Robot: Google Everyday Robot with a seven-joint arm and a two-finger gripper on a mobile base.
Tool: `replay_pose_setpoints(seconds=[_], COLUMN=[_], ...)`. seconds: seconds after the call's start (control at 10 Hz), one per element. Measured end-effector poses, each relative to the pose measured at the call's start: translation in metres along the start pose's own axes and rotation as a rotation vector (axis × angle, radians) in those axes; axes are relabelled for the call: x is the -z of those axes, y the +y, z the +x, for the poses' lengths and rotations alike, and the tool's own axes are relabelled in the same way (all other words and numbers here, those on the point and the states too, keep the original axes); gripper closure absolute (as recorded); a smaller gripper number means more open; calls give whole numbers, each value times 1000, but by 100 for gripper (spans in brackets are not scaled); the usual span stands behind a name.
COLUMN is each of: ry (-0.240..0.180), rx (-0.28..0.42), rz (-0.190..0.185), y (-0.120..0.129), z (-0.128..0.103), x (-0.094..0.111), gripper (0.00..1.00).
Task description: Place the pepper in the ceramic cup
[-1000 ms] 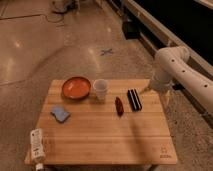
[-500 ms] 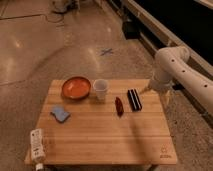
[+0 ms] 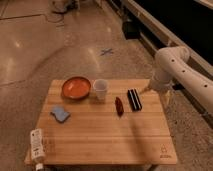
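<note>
The dark red pepper (image 3: 119, 105) lies on the wooden table (image 3: 100, 135), right of the centre. The white ceramic cup (image 3: 100, 89) stands upright just to its upper left, apart from it. My white arm reaches in from the right, and my gripper (image 3: 165, 98) hangs at the table's right edge, right of the pepper and well away from the cup. It holds nothing that I can see.
A black-and-white striped block (image 3: 133, 99) lies just right of the pepper, between it and my gripper. An orange bowl (image 3: 76, 87) stands left of the cup. A blue sponge (image 3: 60, 113) lies at the left, and a white bottle (image 3: 37, 147) lies at the front left corner.
</note>
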Motion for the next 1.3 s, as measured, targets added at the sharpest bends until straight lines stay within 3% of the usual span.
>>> replay_pose_setpoints(seconds=[0.7,0.9,1.3], ry=[0,4,1], rx=[4,81,288], rz=[-2,7,46], y=[0,-18,-85], z=[-1,-17,-62], x=[-1,-14,-53], gripper=[20,20,20])
